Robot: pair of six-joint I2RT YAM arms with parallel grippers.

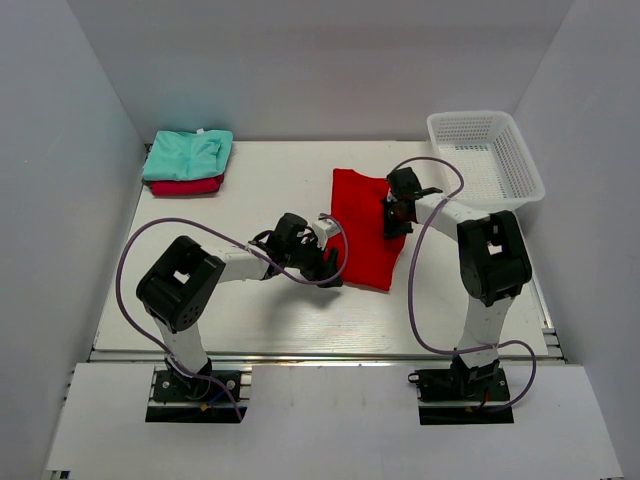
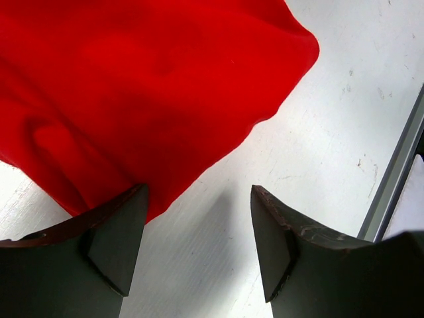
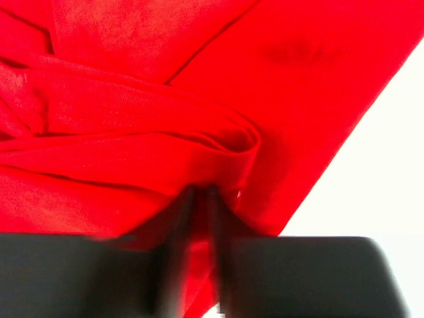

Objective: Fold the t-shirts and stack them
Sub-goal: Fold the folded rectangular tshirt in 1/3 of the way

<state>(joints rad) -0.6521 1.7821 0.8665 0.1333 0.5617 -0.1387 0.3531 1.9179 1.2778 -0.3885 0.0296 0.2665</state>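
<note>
A bright red t-shirt (image 1: 362, 225) lies partly folded on the white table, right of centre. My left gripper (image 1: 335, 270) is open at the shirt's near left corner; in the left wrist view the red cloth (image 2: 146, 86) reaches the left finger (image 2: 116, 238), and only bare table shows inside the left gripper (image 2: 199, 218). My right gripper (image 1: 393, 225) sits at the shirt's right edge, shut on a bunched fold of red cloth (image 3: 132, 99) that runs into the right gripper (image 3: 202, 199). A mint t-shirt (image 1: 190, 155) lies folded on a crimson one (image 1: 187, 186) at the far left.
A white mesh basket (image 1: 522, 160) stands at the far right corner, close behind the right arm. White walls enclose the table on three sides. A metal rail (image 2: 391, 185) runs along the table's near edge, close to the left gripper.
</note>
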